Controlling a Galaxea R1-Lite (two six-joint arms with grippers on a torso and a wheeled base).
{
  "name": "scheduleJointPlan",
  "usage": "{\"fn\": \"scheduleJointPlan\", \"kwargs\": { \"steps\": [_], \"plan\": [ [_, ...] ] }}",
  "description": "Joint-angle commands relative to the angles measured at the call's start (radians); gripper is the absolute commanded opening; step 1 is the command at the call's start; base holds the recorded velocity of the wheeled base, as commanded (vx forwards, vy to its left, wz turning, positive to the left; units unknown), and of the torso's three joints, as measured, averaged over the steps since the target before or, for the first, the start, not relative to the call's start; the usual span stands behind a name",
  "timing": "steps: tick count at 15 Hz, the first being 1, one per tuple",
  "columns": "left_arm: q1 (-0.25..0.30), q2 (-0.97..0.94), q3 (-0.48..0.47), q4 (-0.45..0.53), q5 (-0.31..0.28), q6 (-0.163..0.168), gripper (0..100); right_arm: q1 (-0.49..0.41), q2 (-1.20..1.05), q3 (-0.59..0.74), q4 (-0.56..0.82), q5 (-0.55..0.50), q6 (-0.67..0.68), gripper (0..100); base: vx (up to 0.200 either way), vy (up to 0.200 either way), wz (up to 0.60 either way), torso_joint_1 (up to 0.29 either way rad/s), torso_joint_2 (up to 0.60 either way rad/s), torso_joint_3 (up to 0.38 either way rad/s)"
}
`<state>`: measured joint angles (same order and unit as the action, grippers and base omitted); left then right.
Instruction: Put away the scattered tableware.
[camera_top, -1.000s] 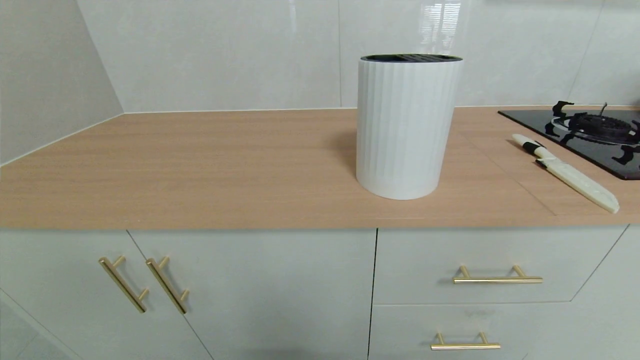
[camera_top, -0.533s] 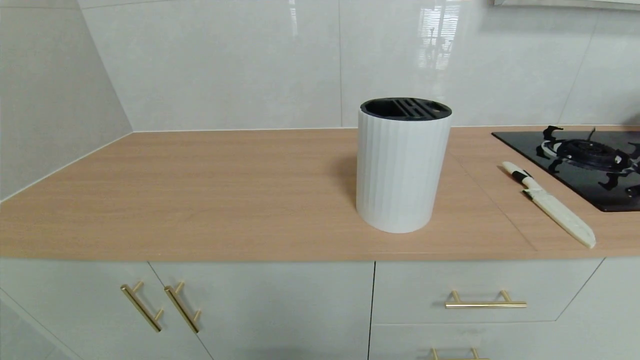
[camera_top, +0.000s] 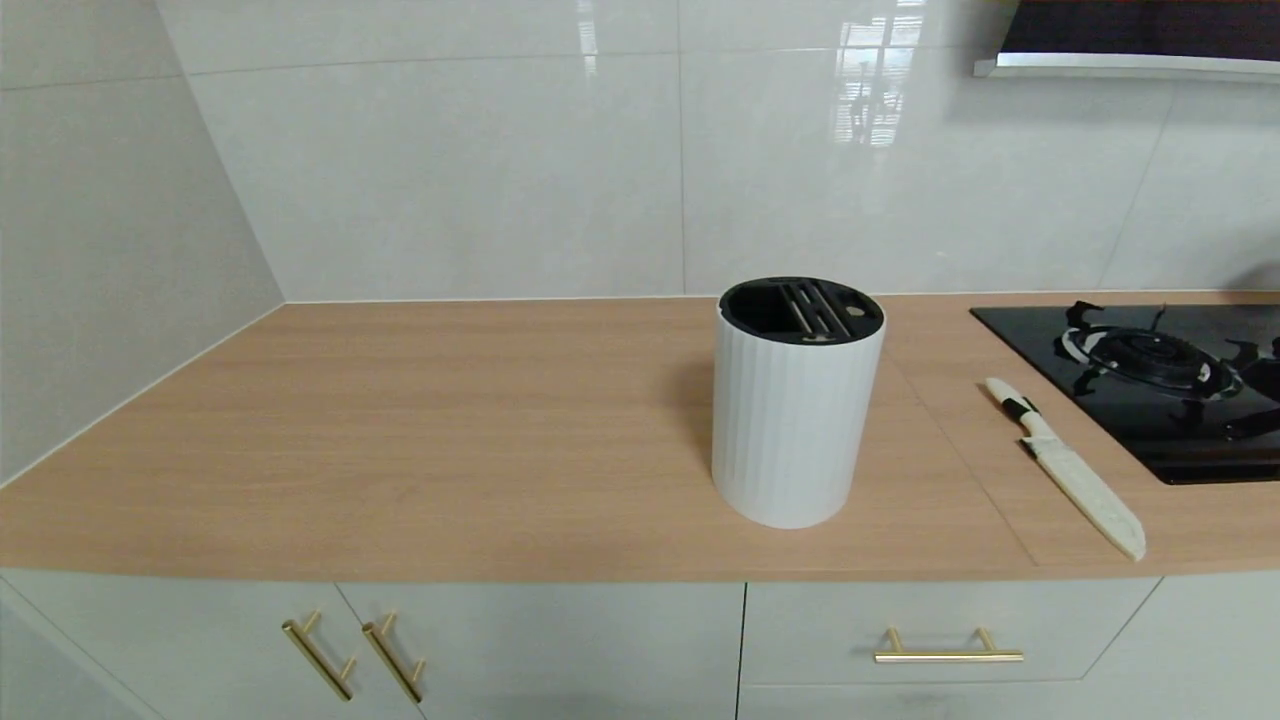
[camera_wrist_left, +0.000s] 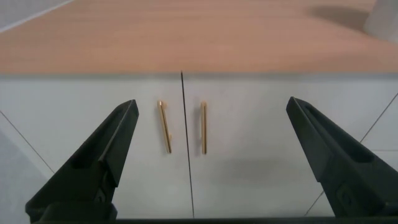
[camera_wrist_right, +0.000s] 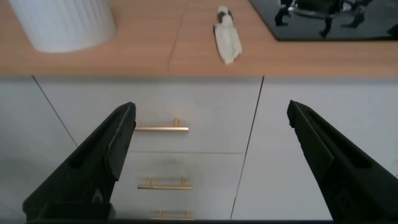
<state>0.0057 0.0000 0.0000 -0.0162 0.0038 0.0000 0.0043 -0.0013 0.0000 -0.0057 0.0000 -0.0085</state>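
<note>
A white ribbed holder (camera_top: 795, 405) with a black slotted top stands on the wooden counter (camera_top: 450, 430). To its right lies a cream knife (camera_top: 1068, 468) with a black band on its handle, blade toward the front edge. The right wrist view has the holder (camera_wrist_right: 62, 22) and the knife (camera_wrist_right: 227, 36) up on the counter. My left gripper (camera_wrist_left: 211, 162) hangs open in front of the cabinet doors, below the counter edge. My right gripper (camera_wrist_right: 211, 162) is open too, in front of the drawers, below the knife.
A black gas hob (camera_top: 1150, 370) sits at the counter's right end, close behind the knife. Gold handles mark the cabinet doors (camera_wrist_left: 185, 127) and drawers (camera_wrist_right: 158, 129). A tiled wall closes the back and left. The counter left of the holder is bare wood.
The head camera has risen and tilted, so the whole scene sits lower in the picture and the holder's slotted top shows. The holder and knife themselves have not moved.
</note>
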Motion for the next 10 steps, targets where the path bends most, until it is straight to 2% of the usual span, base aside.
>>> {"fn": "scheduleJointPlan", "kwargs": {
  "steps": [1,10],
  "plan": [
    [0.0,0.0,0.0,-0.001,0.001,0.0,100,0.0,0.001,0.0,0.0,0.0,-0.001,100,0.0,0.0,0.0,0.212,-0.53,-0.3],
    [0.0,0.0,0.0,-0.001,0.001,0.0,100,0.0,0.001,0.0,0.0,0.0,0.001,100,0.0,0.0,0.0,0.245,-0.56,-0.318]
  ]
}}
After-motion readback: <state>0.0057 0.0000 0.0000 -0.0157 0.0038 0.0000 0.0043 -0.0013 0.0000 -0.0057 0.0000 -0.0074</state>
